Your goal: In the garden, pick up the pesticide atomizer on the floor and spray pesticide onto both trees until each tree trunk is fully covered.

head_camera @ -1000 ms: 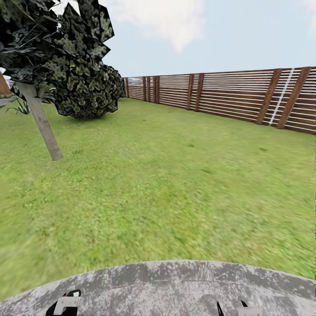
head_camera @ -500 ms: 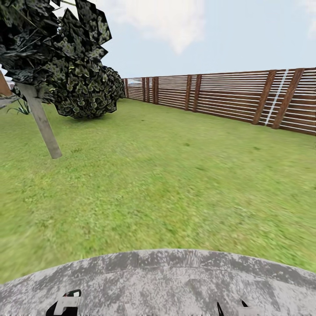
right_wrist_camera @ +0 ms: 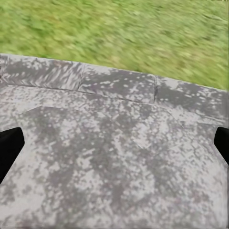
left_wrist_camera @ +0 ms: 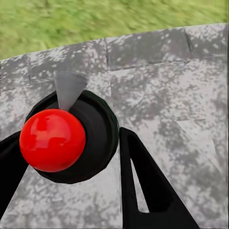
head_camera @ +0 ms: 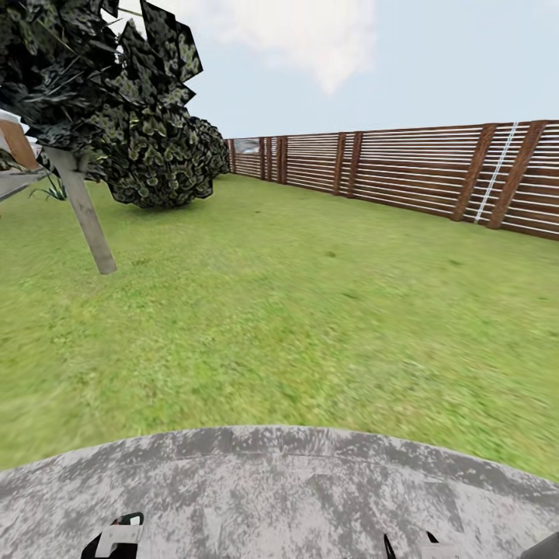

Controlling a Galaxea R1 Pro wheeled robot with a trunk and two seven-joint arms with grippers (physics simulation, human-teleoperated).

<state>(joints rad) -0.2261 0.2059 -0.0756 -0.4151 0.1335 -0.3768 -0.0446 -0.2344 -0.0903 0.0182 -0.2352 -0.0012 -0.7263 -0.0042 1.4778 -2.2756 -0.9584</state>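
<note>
Atomizer [left_wrist_camera: 67,138], a black bottle with a red ball top, is sitting between the left gripper's [left_wrist_camera: 71,191] black fingers [left_wrist_camera: 143,186], held over a grey stone slab [head_camera: 295,489]. Right gripper [right_wrist_camera: 114,143] is standing wide over the same slab. Across the lawn [head_camera: 310,310], a tree trunk [head_camera: 87,213] is leaning at ten o'clock; the fence [head_camera: 435,175] is running from twelve to two o'clock.

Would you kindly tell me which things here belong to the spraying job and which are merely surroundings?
For the job: pesticide atomizer, in the left gripper; tree trunk; its leafy crown.
Merely surroundings: wooden fence; grey stone paving; grass lawn.
</note>
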